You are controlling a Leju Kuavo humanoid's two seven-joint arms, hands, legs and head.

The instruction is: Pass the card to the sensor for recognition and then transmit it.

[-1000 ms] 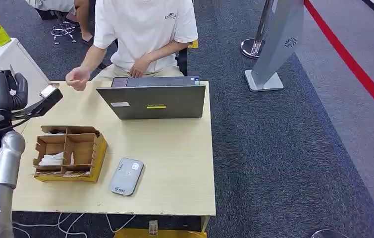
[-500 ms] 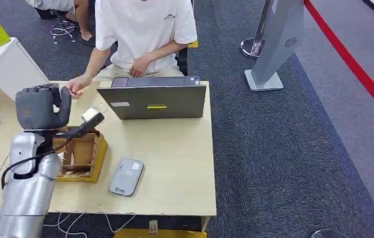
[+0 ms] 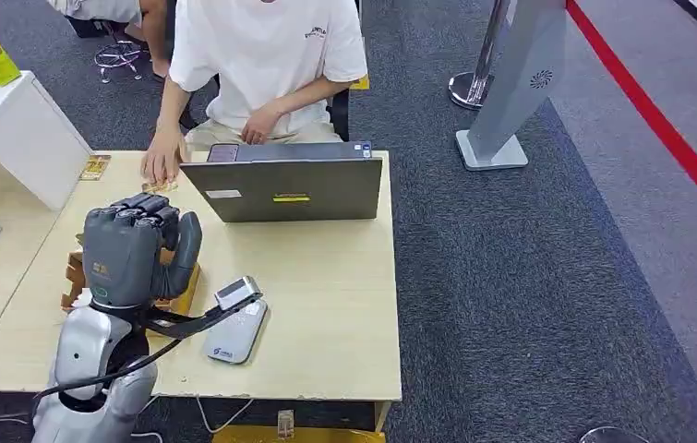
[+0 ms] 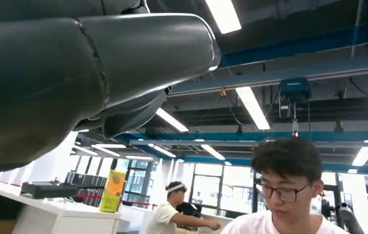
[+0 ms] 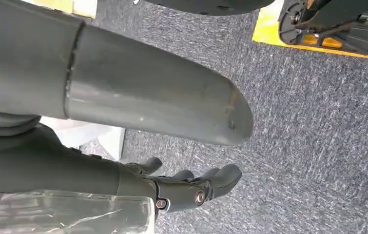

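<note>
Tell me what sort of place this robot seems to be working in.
Probably an open office or demo hall set up as a reception counter: a person sits behind a laptop at a wooden table on grey carpet, and the left wrist view shows industrial ceiling strip lights and distant desks.

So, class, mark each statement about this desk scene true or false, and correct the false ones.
1. The laptop is closed flat. False: it stands open, its lid's back toward the robot.
2. The grey card reader lies on the table near its front edge. True.
3. The left hand hovers in front of the cardboard box. True.
4. The person's hand is raised off the table. False: it rests on the table beside the laptop.
</note>
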